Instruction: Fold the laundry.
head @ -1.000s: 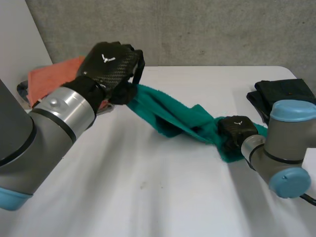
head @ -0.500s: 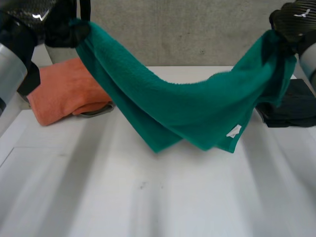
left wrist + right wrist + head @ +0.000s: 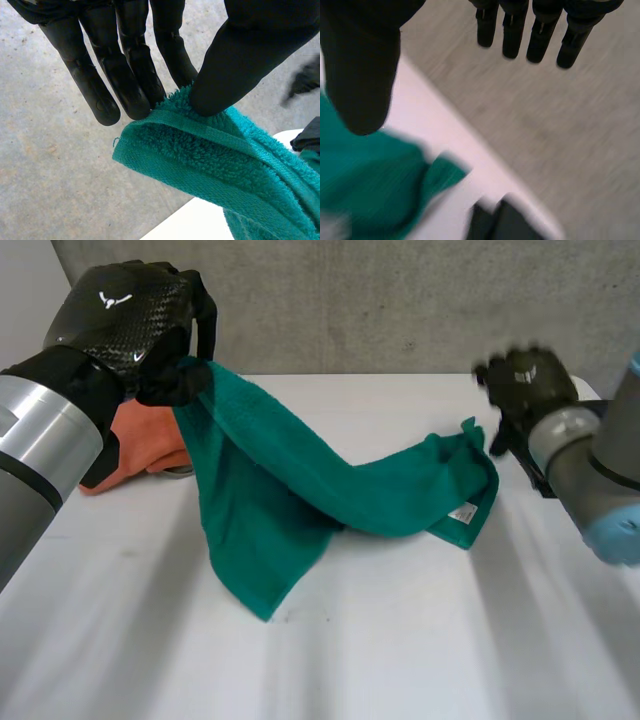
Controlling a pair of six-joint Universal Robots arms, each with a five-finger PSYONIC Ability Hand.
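Now, right hand (image 3: 525, 380) fingers spread, green towel (image 3: 380, 490) released, left hand (image 3: 120, 325) fingers pinching corner.

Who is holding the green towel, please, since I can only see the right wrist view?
Observer: The left hand pinches one corner of the green towel between thumb and fingers, lifted up.
Operator: Thanks. Does the rest hang free?
Observer: No, the other end rests on the white table, beside the open right hand.
Operator: Anything else there?
Observer: An orange towel lies at the table's left side.
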